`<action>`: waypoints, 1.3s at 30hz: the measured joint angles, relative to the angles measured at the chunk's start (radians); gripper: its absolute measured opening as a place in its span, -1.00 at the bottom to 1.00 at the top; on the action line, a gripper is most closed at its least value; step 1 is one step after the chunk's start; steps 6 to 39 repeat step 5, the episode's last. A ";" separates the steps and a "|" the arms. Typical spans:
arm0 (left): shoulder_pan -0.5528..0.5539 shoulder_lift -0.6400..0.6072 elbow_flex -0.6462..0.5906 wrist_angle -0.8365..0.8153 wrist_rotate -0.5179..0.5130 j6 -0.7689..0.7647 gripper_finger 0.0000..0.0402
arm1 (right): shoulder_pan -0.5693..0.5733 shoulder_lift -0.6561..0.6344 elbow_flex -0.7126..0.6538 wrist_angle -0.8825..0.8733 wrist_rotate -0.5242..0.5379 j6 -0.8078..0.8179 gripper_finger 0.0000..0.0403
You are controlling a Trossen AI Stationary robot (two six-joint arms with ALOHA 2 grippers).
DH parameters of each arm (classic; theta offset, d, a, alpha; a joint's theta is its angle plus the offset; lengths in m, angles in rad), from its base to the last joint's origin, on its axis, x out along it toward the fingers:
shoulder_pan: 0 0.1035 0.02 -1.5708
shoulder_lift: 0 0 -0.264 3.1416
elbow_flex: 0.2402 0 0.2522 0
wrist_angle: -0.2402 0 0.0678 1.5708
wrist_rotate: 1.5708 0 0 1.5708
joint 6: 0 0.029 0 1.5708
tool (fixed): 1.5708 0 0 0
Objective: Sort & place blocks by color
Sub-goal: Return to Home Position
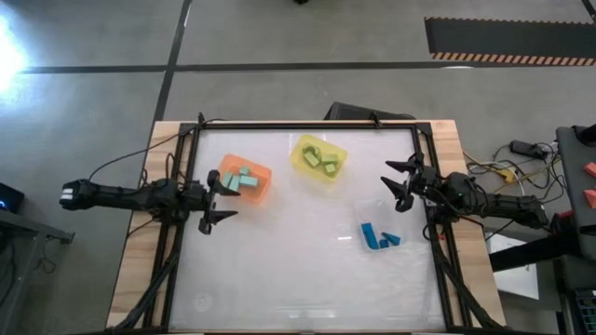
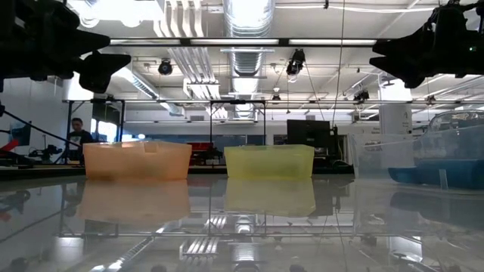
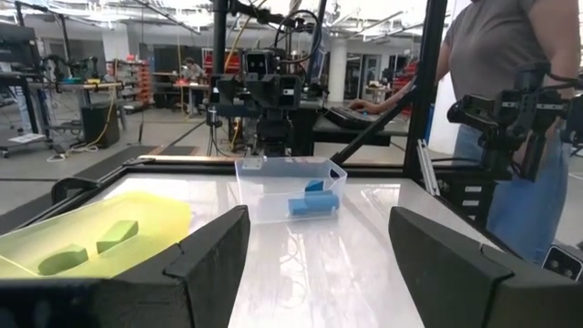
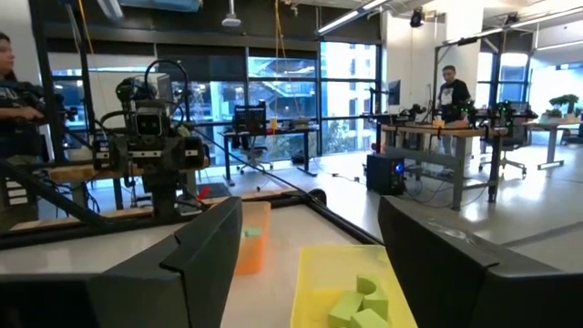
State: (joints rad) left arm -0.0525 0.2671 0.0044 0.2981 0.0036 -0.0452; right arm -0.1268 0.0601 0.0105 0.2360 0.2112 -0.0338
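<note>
Mint-teal blocks (image 1: 244, 180) lie in the orange tray (image 1: 265, 186). Yellow-green blocks (image 1: 321, 160) lie in the yellow tray (image 1: 303, 158), seen too in the right wrist view as yellow-green blocks (image 4: 357, 308). Blue blocks (image 1: 377, 237) rest in the clear tray (image 1: 358, 237), seen also as blue blocks (image 3: 314, 200). My left gripper (image 1: 222, 196) hovers open at the table's left edge beside the orange tray. My right gripper (image 1: 395, 184) hovers open at the right edge, above the clear tray's far end. Neither touches anything.
A black frame (image 1: 307, 126) runs around the white table top. Cables and gear (image 1: 521, 154) lie off the table's right side. A person (image 3: 496, 100) stands beyond the right edge. Bare table spreads along the near side (image 1: 298, 288).
</note>
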 joint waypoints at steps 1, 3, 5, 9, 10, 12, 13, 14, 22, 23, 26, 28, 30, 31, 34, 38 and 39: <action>0.000 0.003 0.000 -0.001 0.000 0.000 0.24 | 0.000 0.000 0.000 0.000 0.000 0.000 0.23; 0.000 0.007 0.000 -0.001 0.000 0.000 0.24 | 0.000 0.000 0.000 0.000 0.000 0.000 0.22; 0.000 0.012 0.000 -0.001 0.000 0.000 0.24 | 0.000 0.000 0.000 0.000 0.000 0.000 0.23; 0.000 0.012 0.000 -0.001 0.000 0.000 0.24 | 0.000 0.000 0.000 0.000 0.000 0.000 0.23; 0.000 0.012 0.000 -0.001 0.000 0.000 0.24 | 0.000 0.000 0.000 0.000 0.000 0.000 0.23; 0.000 0.012 0.000 -0.001 0.000 0.000 0.24 | 0.000 0.000 0.000 0.000 0.000 0.000 0.23; 0.000 0.012 0.000 -0.001 0.000 0.000 0.24 | 0.000 0.000 0.000 0.000 0.000 0.000 0.23; 0.000 0.012 0.000 -0.001 0.000 0.000 0.24 | 0.000 0.000 0.000 0.000 0.000 0.000 0.23; 0.000 0.012 0.000 -0.001 0.000 0.000 0.24 | 0.000 0.000 0.000 0.000 0.000 0.000 0.23; 0.000 0.012 0.000 -0.001 0.000 0.000 0.24 | 0.000 0.000 0.000 0.000 0.000 0.000 0.23; 0.000 0.012 0.000 -0.001 0.000 0.000 0.24 | 0.000 0.000 0.000 0.000 0.000 0.000 0.23; 0.000 0.012 0.000 -0.001 0.000 0.000 0.24 | 0.000 0.000 0.000 0.000 0.000 0.000 0.23; 0.000 0.012 0.000 -0.001 0.000 0.000 0.24 | 0.000 0.000 0.000 0.000 0.000 0.000 0.23; 0.000 0.012 0.000 -0.001 0.000 0.000 0.24 | 0.000 0.000 0.000 0.000 0.000 0.000 0.23; 0.000 0.012 0.000 -0.001 0.000 0.000 0.24 | 0.000 0.000 0.000 0.000 0.000 0.000 0.23; 0.000 0.012 0.000 -0.001 0.000 0.000 0.24 | 0.000 0.000 0.000 0.000 0.000 0.000 0.23; 0.000 0.012 0.000 -0.001 0.000 0.000 0.24 | 0.000 0.000 0.000 0.000 0.000 0.000 0.23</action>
